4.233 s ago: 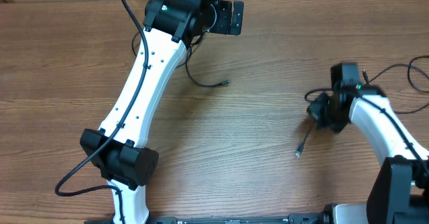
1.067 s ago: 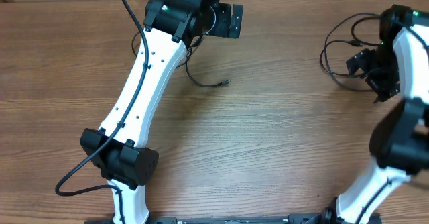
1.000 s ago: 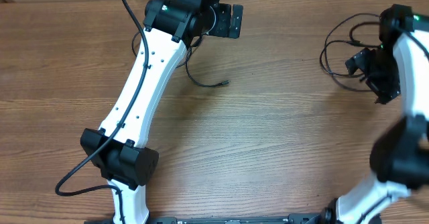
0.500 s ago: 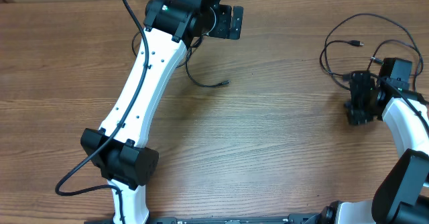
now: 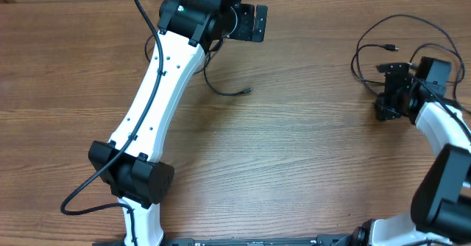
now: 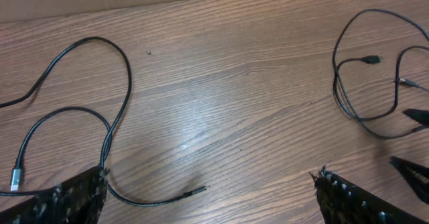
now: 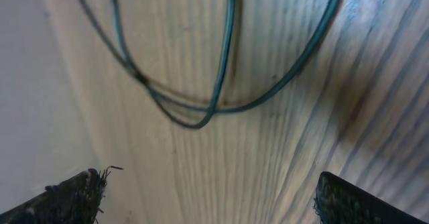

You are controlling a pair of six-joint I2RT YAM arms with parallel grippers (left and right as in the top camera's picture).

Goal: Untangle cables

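**Both claws spread wide, neither one gripping a cable**

In the overhead view the left cable point(image 5: 243, 92) is lying on the desk point(image 5: 309, 150) left of centre. It is curving out from beneath the left arm, and its free end is pointing right. The left claw point(image 5: 257, 23) is hovering at the upper middle of the frame, just above that cable. In the left wrist view the left claw point(image 6: 211, 200) is showing its fingertips point(image 6: 74, 197) at the two bottom corners. They are standing far apart, with the left cable's free end between them. The left cable point(image 6: 127, 76) is looping through the left half of that frame.

The right cable point(image 5: 401, 17) is resting at the upper right in loose loops, well apart from the left one, with its small plug point(image 5: 391, 48) lying inside the loop. The right claw point(image 5: 384, 91) is sitting just beside the loop's lower edge; whether it is touching the cable cannot be told. In the right wrist view the right claw point(image 7: 214, 197) is also gaping wide and holding nothing. The right cable point(image 7: 231, 49) is lying blurred across the top of that frame.
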